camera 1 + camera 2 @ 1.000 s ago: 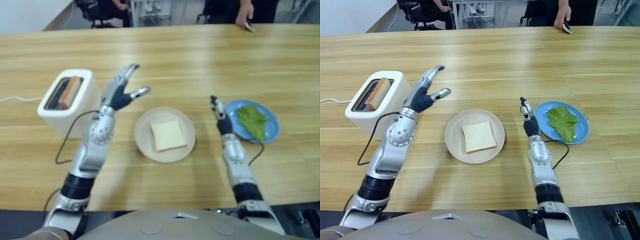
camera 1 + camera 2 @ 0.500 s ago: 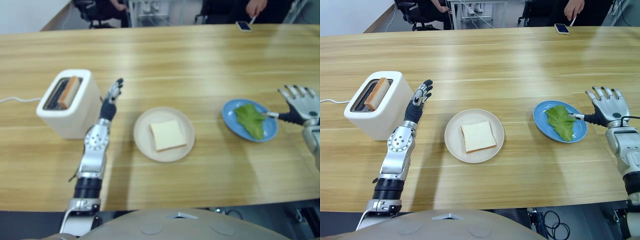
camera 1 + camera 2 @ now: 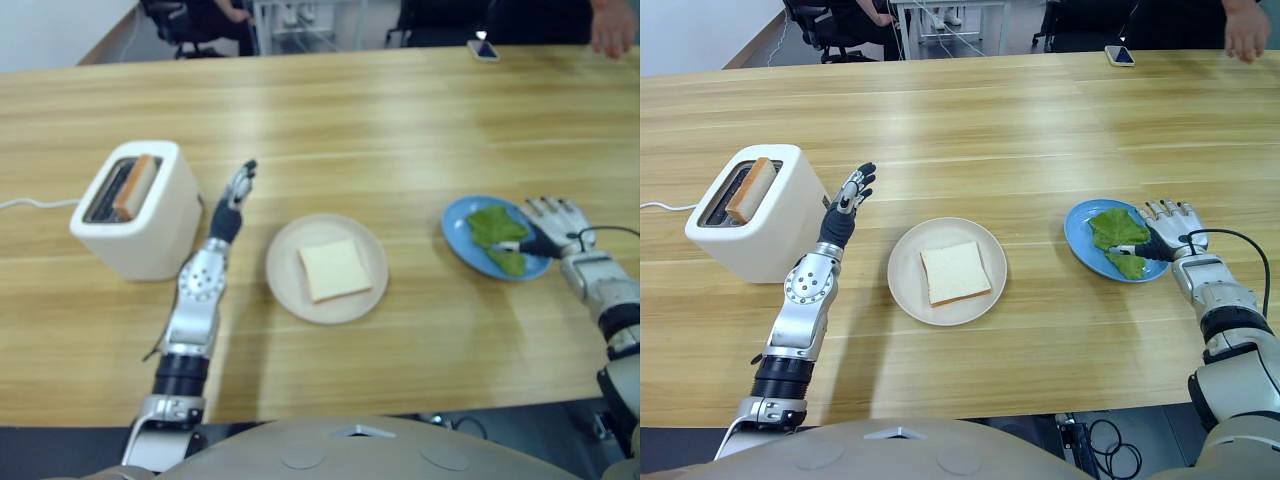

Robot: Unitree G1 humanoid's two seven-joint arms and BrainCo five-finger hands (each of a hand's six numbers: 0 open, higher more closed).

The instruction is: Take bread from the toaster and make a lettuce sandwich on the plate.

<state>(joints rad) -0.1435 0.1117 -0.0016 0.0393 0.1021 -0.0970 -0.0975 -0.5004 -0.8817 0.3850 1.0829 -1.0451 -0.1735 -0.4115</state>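
Note:
A white toaster stands at the left with one bread slice upright in its slot. My left hand hovers open just right of the toaster, its fingers straight and pointing away, holding nothing. In the middle sits a beige plate with one white bread slice lying flat on it. At the right, a green lettuce leaf lies on a blue plate. My right hand rests at that plate's right edge, fingers spread, its thumb lying across the leaf.
The toaster's white cord runs off the left edge. A phone lies at the far edge of the long wooden table, with a person's hand near it. Bare wood lies between the two plates and along the front edge.
My right hand has come in leftward and down onto the blue plate, its thumb now on the lettuce. The left hand has barely moved beside the toaster.

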